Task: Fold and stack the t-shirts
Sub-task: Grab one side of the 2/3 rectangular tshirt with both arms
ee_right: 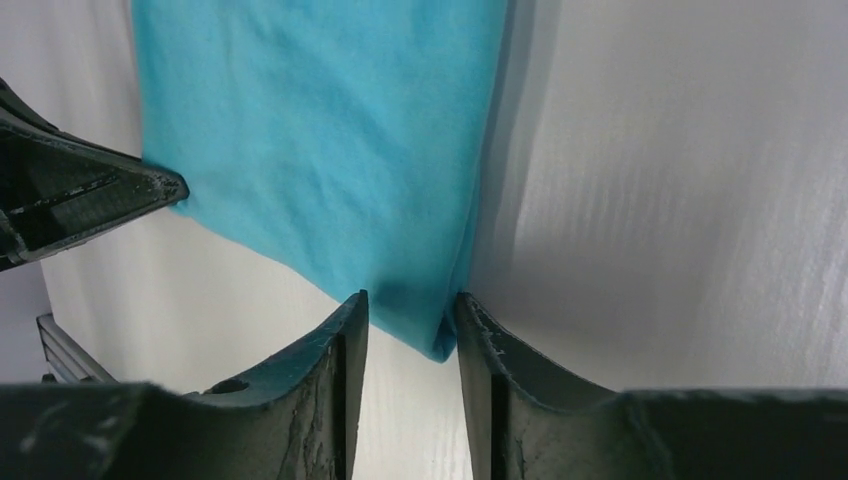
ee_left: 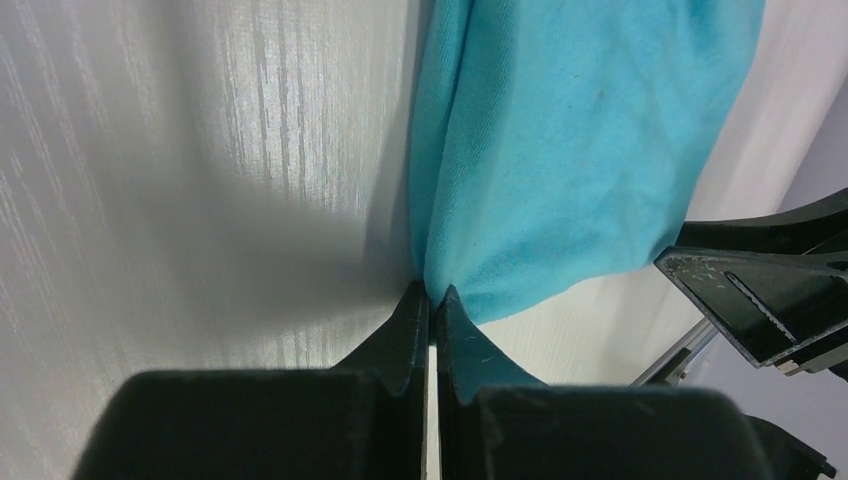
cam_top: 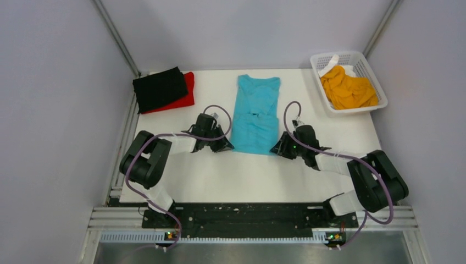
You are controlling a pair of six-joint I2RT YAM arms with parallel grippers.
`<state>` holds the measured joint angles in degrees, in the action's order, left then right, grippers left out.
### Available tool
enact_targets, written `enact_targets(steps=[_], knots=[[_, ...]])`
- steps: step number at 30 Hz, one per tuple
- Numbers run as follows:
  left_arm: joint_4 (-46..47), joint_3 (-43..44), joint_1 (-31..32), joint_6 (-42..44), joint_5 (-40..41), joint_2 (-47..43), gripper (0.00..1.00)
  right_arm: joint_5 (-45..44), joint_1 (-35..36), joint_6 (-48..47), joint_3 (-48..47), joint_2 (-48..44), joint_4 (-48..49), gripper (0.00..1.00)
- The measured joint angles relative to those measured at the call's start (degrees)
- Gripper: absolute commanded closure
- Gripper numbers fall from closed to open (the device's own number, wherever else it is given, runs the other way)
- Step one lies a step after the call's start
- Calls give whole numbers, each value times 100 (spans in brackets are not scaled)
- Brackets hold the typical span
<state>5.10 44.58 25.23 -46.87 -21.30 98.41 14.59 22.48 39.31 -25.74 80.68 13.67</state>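
The place is recognised as a robotics lab — a test cell. A white table is enclosed by grey panels held in aluminium profiles, and the left arm and right arm are bolted to a metal rail at the near edge.

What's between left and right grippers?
The near hem of the turquoise t-shirt, in the top view; left gripper shut on one corner, right gripper open around the other.
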Motion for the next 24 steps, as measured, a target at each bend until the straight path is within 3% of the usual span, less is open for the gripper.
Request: enact_targets(steps=[1,3,11,15,24], knots=[[0,0,0,0,0,0,100,-2,24,22,-20,63,52,73],[0,0,0,-4,2,0,100,-22,94,37,-61,195,142,100],[129,-428,151,-138,219,-365,100,-48,529,131,140,127,186,100],[42,-1298,612,-345,621,-1283,100,42,955,295,774,-769,-186,100],[-1132,-2459,2391,-1110,1390,-3340,100,284,2017,883,1591,-3563,-2691,100]])
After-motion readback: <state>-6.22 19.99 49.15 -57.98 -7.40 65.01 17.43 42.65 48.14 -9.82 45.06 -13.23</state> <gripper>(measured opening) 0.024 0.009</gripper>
